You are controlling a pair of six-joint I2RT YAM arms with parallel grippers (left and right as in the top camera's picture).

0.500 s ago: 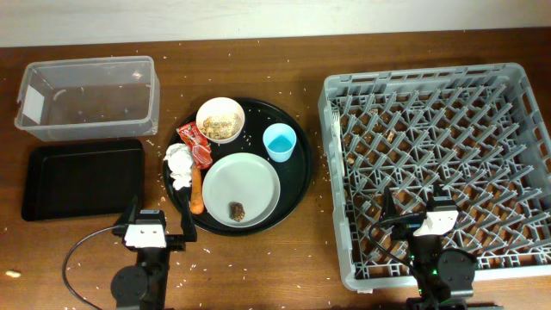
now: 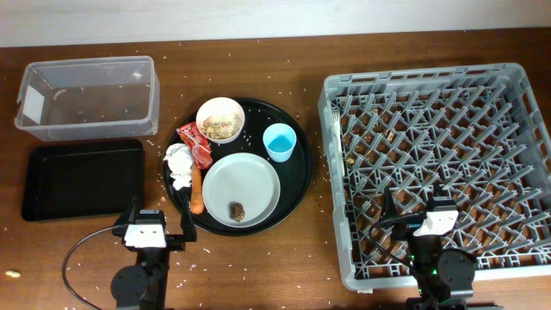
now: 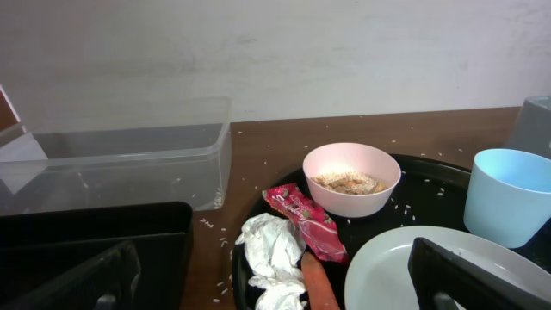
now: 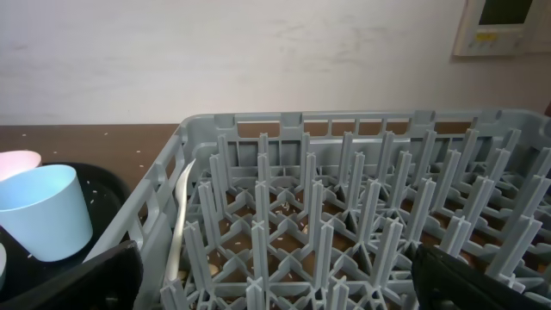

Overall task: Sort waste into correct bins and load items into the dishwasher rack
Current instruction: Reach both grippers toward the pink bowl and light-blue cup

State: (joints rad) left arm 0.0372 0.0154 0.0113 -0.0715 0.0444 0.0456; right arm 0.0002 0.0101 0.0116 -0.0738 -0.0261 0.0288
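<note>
On the round black tray (image 2: 297, 176) sit a cream bowl of beige scraps (image 2: 220, 119), a light blue cup (image 2: 280, 142), a grey plate (image 2: 242, 189) bearing a brown lump (image 2: 236, 208), a red wrapper (image 2: 195, 142), a white tissue (image 2: 179, 164) and a carrot (image 2: 197, 191). The clear tub (image 2: 86, 96) and black tray bin (image 2: 82, 178) lie at the left. The grey rack (image 2: 439, 164) is at the right. My left gripper (image 2: 159, 220) is open, just short of the tissue (image 3: 271, 250) and carrot (image 3: 317, 282). My right gripper (image 2: 415, 205) is open over the rack's front (image 4: 344, 232).
Rice grains are scattered over the brown table and inside the rack. A pale utensil handle (image 4: 178, 226) leans in the rack's left edge. A wall stands behind the table.
</note>
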